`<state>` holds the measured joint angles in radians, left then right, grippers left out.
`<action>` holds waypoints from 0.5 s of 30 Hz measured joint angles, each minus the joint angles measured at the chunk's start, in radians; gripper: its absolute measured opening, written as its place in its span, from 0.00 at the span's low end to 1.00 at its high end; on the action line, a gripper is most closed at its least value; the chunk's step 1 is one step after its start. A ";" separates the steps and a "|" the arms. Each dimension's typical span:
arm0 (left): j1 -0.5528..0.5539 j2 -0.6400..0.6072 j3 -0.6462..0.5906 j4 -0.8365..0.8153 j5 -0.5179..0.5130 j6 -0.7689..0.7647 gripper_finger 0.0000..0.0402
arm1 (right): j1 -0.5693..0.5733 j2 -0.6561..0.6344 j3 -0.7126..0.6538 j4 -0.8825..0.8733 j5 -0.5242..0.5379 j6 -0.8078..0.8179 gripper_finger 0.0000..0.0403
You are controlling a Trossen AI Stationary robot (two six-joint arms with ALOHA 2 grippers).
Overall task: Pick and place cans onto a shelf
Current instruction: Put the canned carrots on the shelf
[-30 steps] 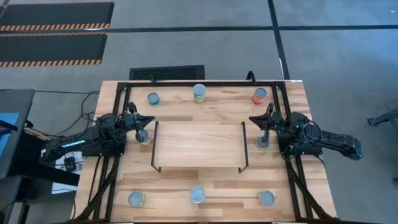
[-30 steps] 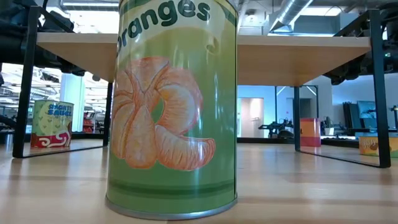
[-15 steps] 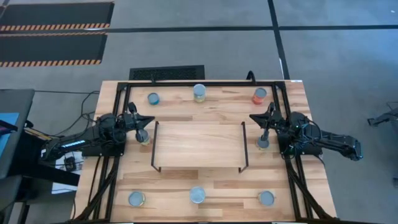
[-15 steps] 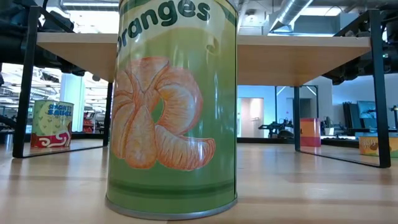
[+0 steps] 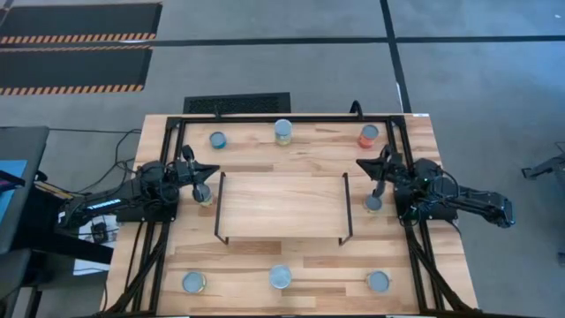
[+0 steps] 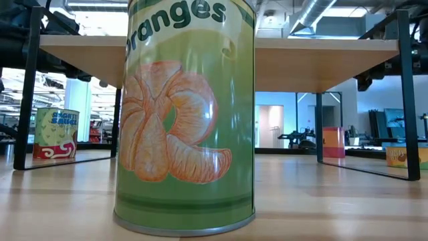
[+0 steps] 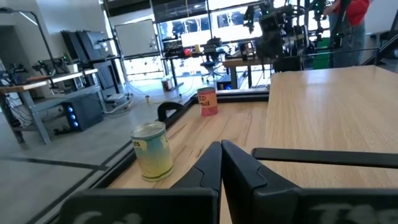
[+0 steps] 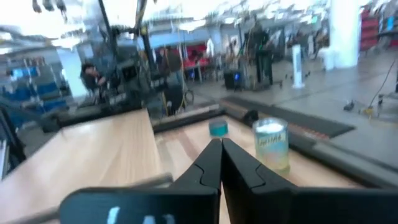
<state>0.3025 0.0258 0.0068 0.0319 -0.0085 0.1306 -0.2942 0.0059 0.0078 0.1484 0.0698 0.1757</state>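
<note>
The light-wood shelf (image 5: 282, 205) stands on its black wire legs in the middle of the table. Three cans stand along the far edge: blue (image 5: 217, 139), yellow-green (image 5: 282, 131) and orange-red (image 5: 368, 135). Three more stand along the near edge; the middle one (image 6: 186, 114) fills the low view. One can (image 5: 202, 193) stands left of the shelf and another (image 5: 374, 202) right of it. My left gripper (image 5: 212, 171) is shut and empty above the left can. My right gripper (image 5: 360, 165) is shut and empty above the right can. Both wrist views (image 7: 221, 146) (image 8: 221, 144) show the fingers closed, level with the shelf top.
A black frame (image 5: 291, 117) runs around the tabletop's far and side edges. The shelf top (image 7: 336, 106) is bare. Beyond the table lie a grey floor and striped mats (image 5: 79, 44). A person (image 8: 93, 78) shows far off in the room.
My right gripper has risen a little and shifted slightly toward the table's right and far edges, staying shut. The cans and the shelf stand where they were.
</note>
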 joint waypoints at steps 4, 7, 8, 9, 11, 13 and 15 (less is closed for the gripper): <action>0.000 0.000 0.000 0.000 0.008 -0.080 0.00 | -0.017 0.000 0.000 0.102 0.023 -0.009 0.06; 0.000 0.000 0.000 0.000 0.009 -0.160 0.00 | -0.022 0.000 0.000 0.145 0.015 -0.045 0.03; 0.000 0.000 0.000 0.003 0.006 -0.174 0.00 | -0.018 0.000 0.002 0.151 0.014 -0.058 0.02; 0.000 0.001 0.000 0.013 -0.002 -0.176 0.00 | -0.014 0.001 0.004 0.148 0.013 -0.072 0.02; 0.000 0.000 0.000 0.022 -0.007 -0.164 0.00 | -0.003 0.022 0.018 0.158 0.012 -0.103 0.02; 0.000 0.000 0.000 0.019 -0.006 -0.158 0.00 | 0.009 0.051 0.033 0.193 0.012 -0.139 0.01; 0.000 0.000 0.000 0.020 -0.011 -0.153 0.00 | 0.015 0.092 0.051 0.228 0.012 -0.187 0.01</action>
<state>0.3023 0.0261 0.0069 0.0518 -0.0198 -0.0220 -0.2791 0.0982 0.0590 0.3764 0.0821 -0.0112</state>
